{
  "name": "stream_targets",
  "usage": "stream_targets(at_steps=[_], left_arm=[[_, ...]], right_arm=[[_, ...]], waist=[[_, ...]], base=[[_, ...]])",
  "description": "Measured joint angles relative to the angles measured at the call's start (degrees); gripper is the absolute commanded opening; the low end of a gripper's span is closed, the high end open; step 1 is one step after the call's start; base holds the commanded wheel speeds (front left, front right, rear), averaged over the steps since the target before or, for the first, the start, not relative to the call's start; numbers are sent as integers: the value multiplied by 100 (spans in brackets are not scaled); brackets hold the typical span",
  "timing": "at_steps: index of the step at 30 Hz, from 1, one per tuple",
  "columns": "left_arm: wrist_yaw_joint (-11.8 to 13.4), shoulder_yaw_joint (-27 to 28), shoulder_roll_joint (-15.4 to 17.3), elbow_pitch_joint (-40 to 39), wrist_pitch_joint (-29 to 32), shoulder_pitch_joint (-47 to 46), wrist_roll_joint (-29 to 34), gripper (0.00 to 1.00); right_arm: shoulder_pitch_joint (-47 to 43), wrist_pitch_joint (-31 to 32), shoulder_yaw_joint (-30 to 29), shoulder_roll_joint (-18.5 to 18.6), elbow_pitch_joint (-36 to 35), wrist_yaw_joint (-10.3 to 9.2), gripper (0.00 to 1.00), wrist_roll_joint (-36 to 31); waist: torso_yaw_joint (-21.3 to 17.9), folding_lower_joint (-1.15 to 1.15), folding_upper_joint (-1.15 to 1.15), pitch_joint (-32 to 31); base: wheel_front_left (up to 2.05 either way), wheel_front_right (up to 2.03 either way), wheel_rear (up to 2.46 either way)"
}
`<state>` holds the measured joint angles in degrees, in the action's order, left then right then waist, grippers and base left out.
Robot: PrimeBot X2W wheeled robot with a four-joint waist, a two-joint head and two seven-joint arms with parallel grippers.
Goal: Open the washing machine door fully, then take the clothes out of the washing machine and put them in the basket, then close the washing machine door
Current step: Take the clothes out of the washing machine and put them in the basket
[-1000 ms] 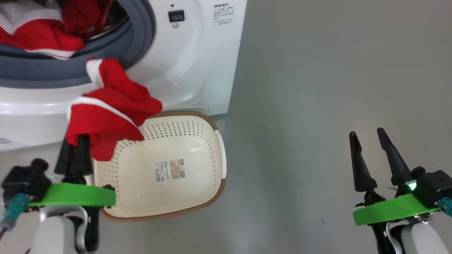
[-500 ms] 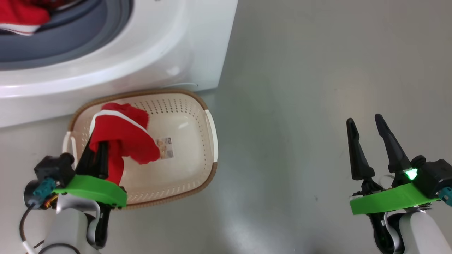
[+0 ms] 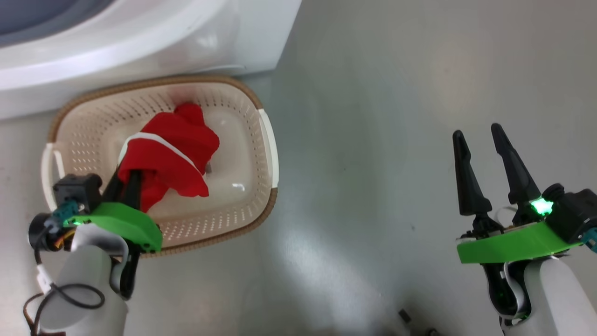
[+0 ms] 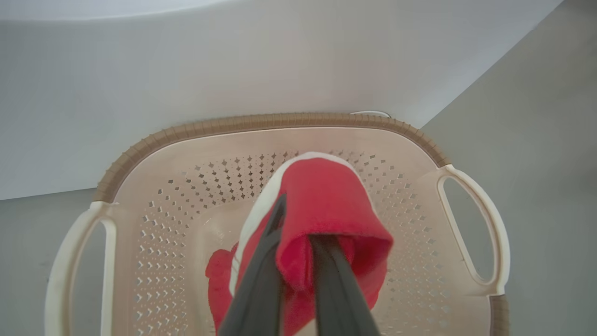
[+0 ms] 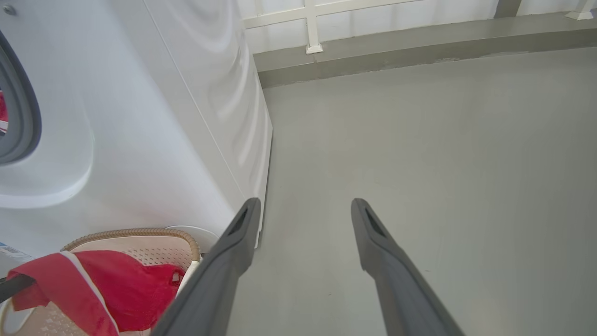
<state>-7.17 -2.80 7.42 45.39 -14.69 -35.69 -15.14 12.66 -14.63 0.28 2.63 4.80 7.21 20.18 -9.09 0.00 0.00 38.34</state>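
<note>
My left gripper (image 3: 127, 176) is shut on a red garment with white trim (image 3: 170, 149), which hangs down into the cream basket (image 3: 267, 140) on the floor. From the left wrist, the cloth (image 4: 326, 210) drapes over both dark fingers (image 4: 261, 275) above the basket's smooth bottom (image 4: 163, 261). The white washing machine (image 3: 140, 42) stands just behind the basket; a strip of its grey seal (image 3: 28, 18) shows at top left. A bit of red clothing (image 5: 1, 112) shows inside the seal in the right wrist view. My right gripper (image 3: 476, 133) stands open over bare floor, far right. The door is out of view.
Grey floor (image 3: 396, 116) spreads to the right of the basket and machine. In the right wrist view a low grey ledge (image 5: 419, 42) and a white railing (image 5: 310, 23) run along the far side of the floor.
The head view has tilted down, so the machine has slid up and out. My left gripper has brought the red garment from the machine's front down over, then into, the basket.
</note>
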Motion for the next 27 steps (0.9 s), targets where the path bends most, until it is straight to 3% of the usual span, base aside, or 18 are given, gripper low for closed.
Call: stream_targets(at_steps=[11, 19, 21, 22, 23, 25, 27], left_arm=[[0, -237, 142, 894, 0, -656, -36, 2], [0, -335, 181, 1095, 0, -1001, -100, 0], [0, -346, 180, 1102, 0, -1007, -113, 26], [0, -355, 178, 1112, 0, -1007, -120, 26], [0, -360, 174, 1116, 0, -1007, -131, 46], [0, -360, 154, 1116, 0, -1006, -174, 100], [0, -358, 123, 1118, 0, -1003, -234, 100]], right_arm=[[187, 0, 19, 0, -134, 0, 100, 1], [295, 0, 14, 0, -177, 0, 100, 0], [302, 0, 12, 0, -175, 0, 100, 0], [310, 0, 12, 0, -171, 0, 100, 0], [310, -1, 12, 0, -168, 0, 100, 0], [310, 0, 12, 0, -146, 0, 100, 0], [310, 0, 13, 0, -134, 0, 100, -1]], waist=[[-71, 0, 0, 646], [-68, 0, 0, 886], [-63, 0, 0, 873], [-60, 0, 0, 861], [-56, 0, 0, 847], [-47, 0, 0, 808], [-38, 0, 0, 751]], base=[[0, 0, 0], [0, 0, 0], [0, 0, 0], [0, 0, 0], [0, 0, 0], [0, 0, 0], [0, 0, 0]])
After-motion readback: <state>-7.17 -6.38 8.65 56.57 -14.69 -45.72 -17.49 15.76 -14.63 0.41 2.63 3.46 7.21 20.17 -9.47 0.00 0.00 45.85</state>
